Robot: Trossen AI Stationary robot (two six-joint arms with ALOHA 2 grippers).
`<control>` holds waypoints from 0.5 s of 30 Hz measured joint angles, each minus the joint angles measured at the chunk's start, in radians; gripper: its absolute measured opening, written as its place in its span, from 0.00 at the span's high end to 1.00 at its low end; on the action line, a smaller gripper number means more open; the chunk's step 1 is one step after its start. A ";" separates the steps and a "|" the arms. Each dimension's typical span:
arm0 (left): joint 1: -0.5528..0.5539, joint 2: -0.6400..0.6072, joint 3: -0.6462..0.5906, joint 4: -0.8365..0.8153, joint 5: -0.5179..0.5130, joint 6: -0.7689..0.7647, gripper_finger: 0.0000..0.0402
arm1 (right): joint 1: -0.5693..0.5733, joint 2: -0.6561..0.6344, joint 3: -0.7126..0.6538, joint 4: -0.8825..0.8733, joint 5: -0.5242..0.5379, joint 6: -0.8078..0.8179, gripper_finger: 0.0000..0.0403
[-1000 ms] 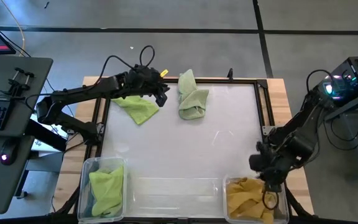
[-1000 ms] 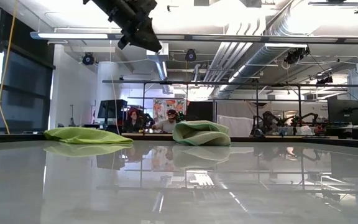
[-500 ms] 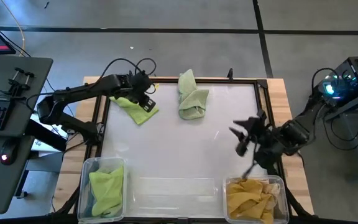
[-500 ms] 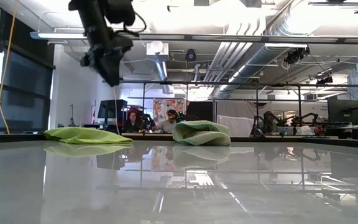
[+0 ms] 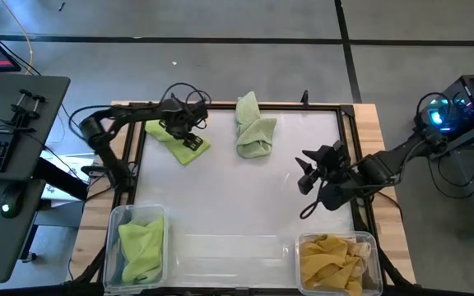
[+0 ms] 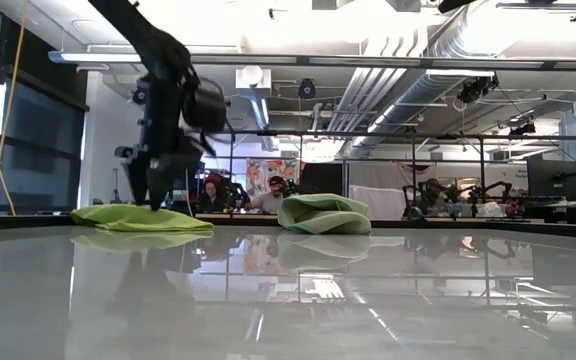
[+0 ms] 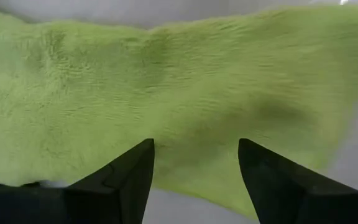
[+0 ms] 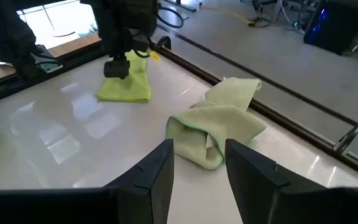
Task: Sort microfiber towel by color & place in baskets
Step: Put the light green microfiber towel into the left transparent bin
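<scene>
Left gripper (image 5: 189,136) with fingers spread apart, poised directly over the bright green towel (image 5: 183,143) at the far left corner of the white work surface (image 5: 237,205); the wrist view shows both dark fingers (image 7: 124,180) parted above the fuzzy pile, with nothing between them; whether the tips touch the cloth cannot be told. Left arm reaching in from the left edge, its wrist bent steeply down in the low view; right gripper (image 5: 307,173) also parted and empty, held over the right part of the surface, its arm angled in from the right edge. Bright green towel lying flat; pale green towel (image 5: 253,127) bunched and folded near the far edge, well apart from both grippers. Near edge: left basket (image 5: 138,247) holding a green towel (image 5: 141,247); right basket (image 5: 336,261) holding yellow towels (image 5: 332,265).
</scene>
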 joint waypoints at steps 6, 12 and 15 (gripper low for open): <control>0.000 0.099 0.000 0.009 -0.012 0.099 0.50 | 0.000 0.000 0.000 0.014 -0.013 0.005 0.65; -0.014 0.136 0.003 0.018 -0.006 0.169 0.69 | 0.000 0.000 0.000 0.018 -0.013 -0.003 0.65; -0.026 0.134 0.001 0.032 0.012 0.220 0.87 | 0.000 0.000 0.000 0.018 -0.011 -0.022 0.65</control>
